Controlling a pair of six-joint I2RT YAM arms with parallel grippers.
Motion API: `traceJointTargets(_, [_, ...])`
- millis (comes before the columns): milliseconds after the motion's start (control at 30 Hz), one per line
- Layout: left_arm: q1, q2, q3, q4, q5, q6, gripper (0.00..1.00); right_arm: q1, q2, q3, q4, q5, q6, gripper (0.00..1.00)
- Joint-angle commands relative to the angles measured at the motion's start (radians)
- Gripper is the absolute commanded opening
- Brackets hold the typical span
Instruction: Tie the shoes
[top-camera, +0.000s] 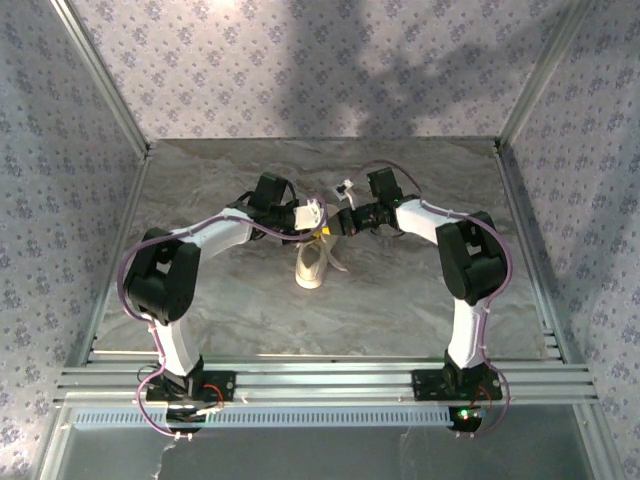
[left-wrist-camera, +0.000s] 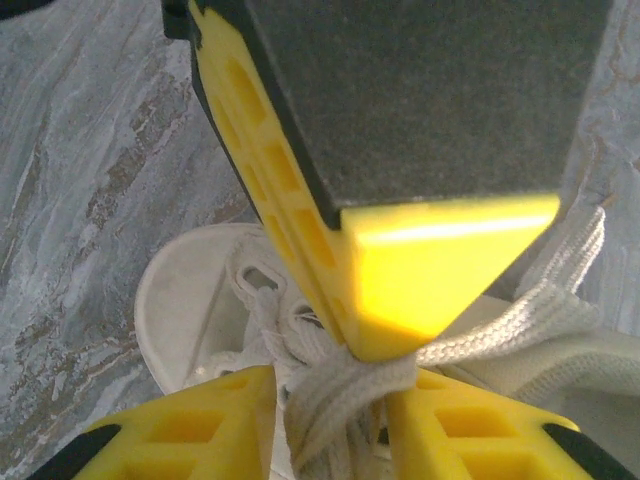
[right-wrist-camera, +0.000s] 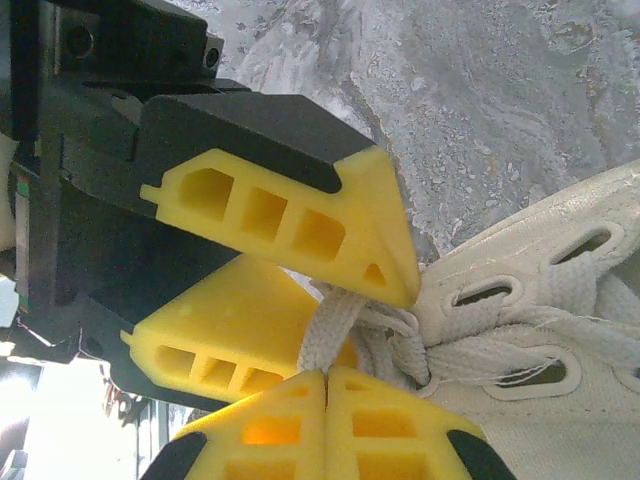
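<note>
near edge: both arm bases bolted to a silver rail (top-camera: 330, 380), with a green light (top-camera: 462, 413) on the right base. white-and-black arms with purple cables (top-camera: 135, 265) bend up and inward over a grey marbled table (top-camera: 400, 300). the sneaker (top-camera: 309, 268) is cream-white with a pale sole. it sits about mid table between the arms, lengthwise near to far, and a loose lace end trails off its right side. the left gripper (top-camera: 318, 214) and right gripper (top-camera: 344, 221) meet tip to tip just over the sneaker's far end. left wrist view: its own yellow fingers (left-wrist-camera: 200, 435) are at the bottom edge, a little apart. a bundle of white laces (left-wrist-camera: 335, 400) is wedged between them, and the left jaws are closing on the laces. a big yellow-and-black right finger comes down from above, its tip touching that same bundle, and flat strands run off to the right. right wrist view: its own two yellow fingers (right-wrist-camera: 270, 435) are pressed flat together with a flat lace coming out of the seam, so the right jaws are pinching a lace. the left gripper's fingers close in from the upper left onto the knot area. beside them is the sneaker upper with oval eyelets (right-wrist-camera: 490, 293) and crossed laces. further back is bare table, then slanted metal frame posts (top-camera: 100, 75). floral-print walls (top-camera: 300, 60) stand behind, with arm shadows on the back one.
</note>
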Motion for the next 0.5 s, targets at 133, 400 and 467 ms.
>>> traceJointTargets(133, [-0.009,0.013,0.008,0.075,-0.021,-0.030,0.29,0.003,-0.004,0.007,-0.029,-0.021,-0.023,0.00])
traceJointTargets(400, [-0.020,0.002,-0.034,0.146,-0.059,-0.050,0.20,0.012,-0.012,0.008,-0.051,-0.050,-0.023,0.00])
traceJointTargets(467, [-0.021,0.001,-0.038,0.148,-0.053,-0.050,0.16,0.010,-0.012,0.008,-0.058,-0.050,-0.023,0.00])
